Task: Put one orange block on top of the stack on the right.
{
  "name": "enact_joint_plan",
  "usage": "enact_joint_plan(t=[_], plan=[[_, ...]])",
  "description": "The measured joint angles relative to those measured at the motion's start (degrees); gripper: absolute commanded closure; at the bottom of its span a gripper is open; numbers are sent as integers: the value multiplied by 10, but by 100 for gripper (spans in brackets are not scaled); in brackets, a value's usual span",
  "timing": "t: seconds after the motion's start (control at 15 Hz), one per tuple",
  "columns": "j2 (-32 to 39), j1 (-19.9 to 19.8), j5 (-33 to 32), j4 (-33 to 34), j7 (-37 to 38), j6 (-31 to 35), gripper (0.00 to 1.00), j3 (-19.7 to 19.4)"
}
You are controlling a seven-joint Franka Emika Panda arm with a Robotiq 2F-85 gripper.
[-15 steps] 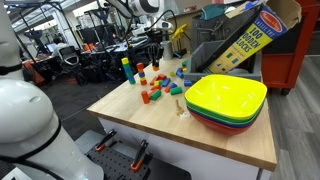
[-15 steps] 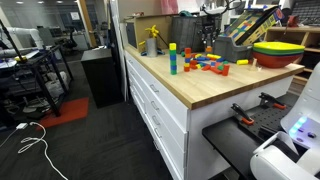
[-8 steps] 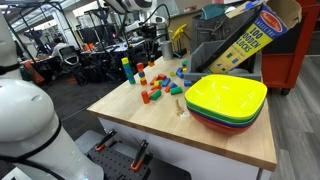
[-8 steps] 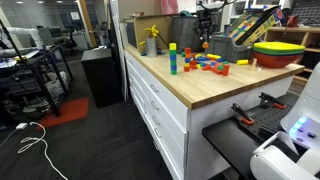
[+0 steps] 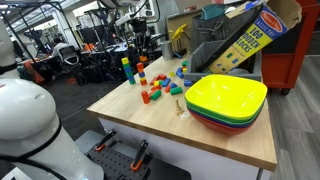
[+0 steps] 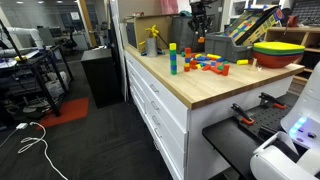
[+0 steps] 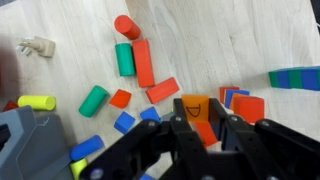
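My gripper (image 7: pixel 197 125) hangs above the scattered blocks, shut on an orange block (image 7: pixel 195 106) marked with a letter D. In both exterior views the gripper (image 5: pixel 140 47) (image 6: pixel 199 37) is raised over the far side of the table, above the pile. The tall blue-green-yellow tower (image 5: pixel 126 69) (image 6: pixel 172 58) stands at one end of the pile, with the short red-and-orange stack (image 5: pixel 141 76) beside it. Loose blue blocks lie at the other end of the pile. The tower's blue and green blocks also show at the wrist view's edge (image 7: pixel 296 78).
Loose red, orange, green, blue and yellow blocks (image 7: pixel 140 62) lie on the wooden table (image 5: pixel 200 135). Stacked coloured bowls (image 5: pixel 226 100) (image 6: pixel 275 52) stand near the table's edge. A blocks box (image 5: pixel 245 40) and a grey bin are behind them.
The gripper has moved sideways over the blocks towards the tall tower, still high above the table. The blocks on the table have not moved.
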Motion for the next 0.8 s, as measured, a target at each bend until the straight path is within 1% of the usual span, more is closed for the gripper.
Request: enact_joint_plan(t=[0.53,0.8], plan=[[10,19,0,36,0,-10,93,22],[22,30,0,50,-1,-11,93,24]])
